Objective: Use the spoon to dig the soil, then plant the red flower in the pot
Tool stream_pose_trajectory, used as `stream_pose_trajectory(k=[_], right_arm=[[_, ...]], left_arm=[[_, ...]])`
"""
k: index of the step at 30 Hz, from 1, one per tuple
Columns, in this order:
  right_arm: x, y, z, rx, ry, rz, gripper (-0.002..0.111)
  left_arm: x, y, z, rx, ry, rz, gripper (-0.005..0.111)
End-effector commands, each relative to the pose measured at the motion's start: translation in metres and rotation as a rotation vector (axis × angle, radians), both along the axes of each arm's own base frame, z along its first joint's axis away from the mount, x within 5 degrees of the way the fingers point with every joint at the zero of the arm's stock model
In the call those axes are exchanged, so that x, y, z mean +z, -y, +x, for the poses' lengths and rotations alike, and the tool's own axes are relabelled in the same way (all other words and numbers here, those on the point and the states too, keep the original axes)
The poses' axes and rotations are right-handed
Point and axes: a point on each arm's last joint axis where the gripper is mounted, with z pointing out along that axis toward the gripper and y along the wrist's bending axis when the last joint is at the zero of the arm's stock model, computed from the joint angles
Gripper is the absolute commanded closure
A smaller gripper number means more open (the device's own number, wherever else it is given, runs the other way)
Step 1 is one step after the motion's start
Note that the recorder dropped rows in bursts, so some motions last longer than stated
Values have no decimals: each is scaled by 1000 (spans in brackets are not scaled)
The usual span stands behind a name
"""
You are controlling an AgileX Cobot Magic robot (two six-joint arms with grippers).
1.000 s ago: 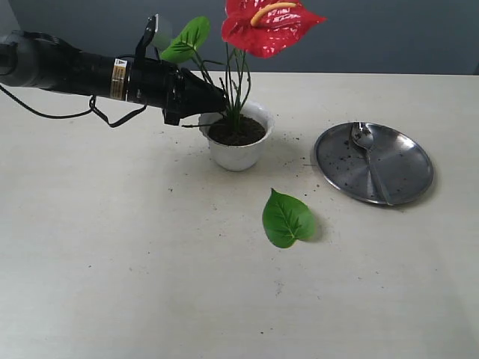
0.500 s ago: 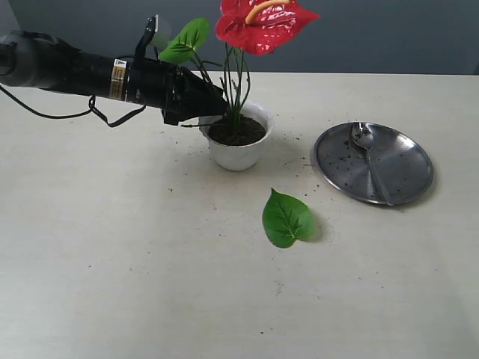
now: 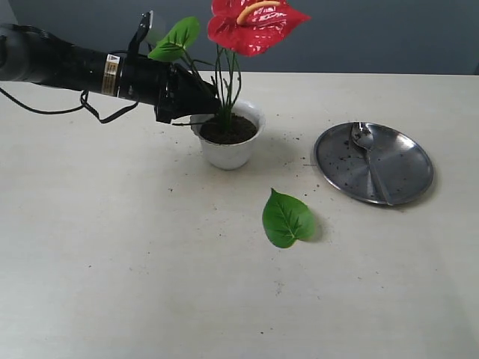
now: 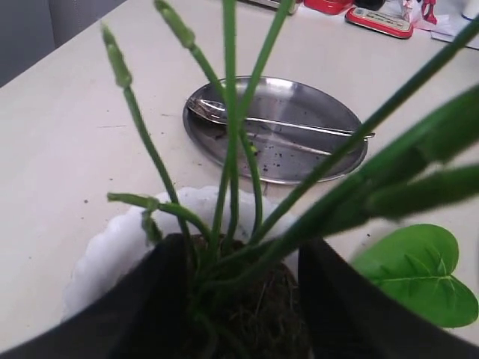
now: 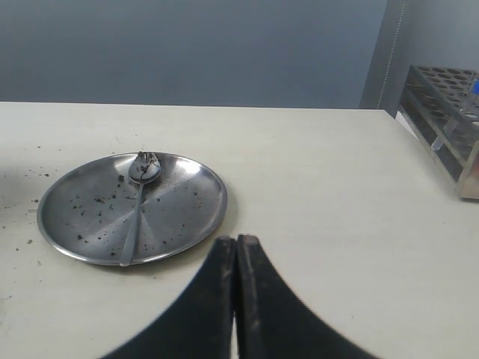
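Red flower (image 3: 254,26) stands planted in soil (image 3: 228,131) in white pot (image 3: 228,153) on desk (image 3: 150,284). Only exterior view shows bloom. Left wrist view shows just stems between the parted left end effector (image 4: 241,254). Right end effector (image 5: 237,243) closed, empty, near plate (image 5: 179,217) holding spoon (image 5: 138,194). Arm label (image 3: 111,73) unreadable.

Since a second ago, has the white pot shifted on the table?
Yes. The pot has slid a little to the left in the exterior view, away from the steel plate, which has not moved.
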Motion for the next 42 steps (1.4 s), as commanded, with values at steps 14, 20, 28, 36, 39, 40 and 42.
stream_pose_trajectory(k=[14,20,28,36,39,40,42], right_arm=[[1,0,0,-2,13,-6,109],[1,0,0,-2,13,-6,109],[1,0,0,-2,13,-4,109],[1,0,0,-2,13,-4,109],[1,0,0,-2,13,-4,109],[1,0,0,-2,13,-4,109],[1,0,0,-2,13,-4,109]], left_arm=[[3,-1,-2,-20,14,22,61],[3,-1,-2,-20,8,22,61],[3,-15,0,14,11,24,61],[5,-31,3,63,9,-1,61],[7,-31,4,73,20,-19,61],[7,-30,4,74,20,-21,61],[6,-31,4,69,20,-13,61]])
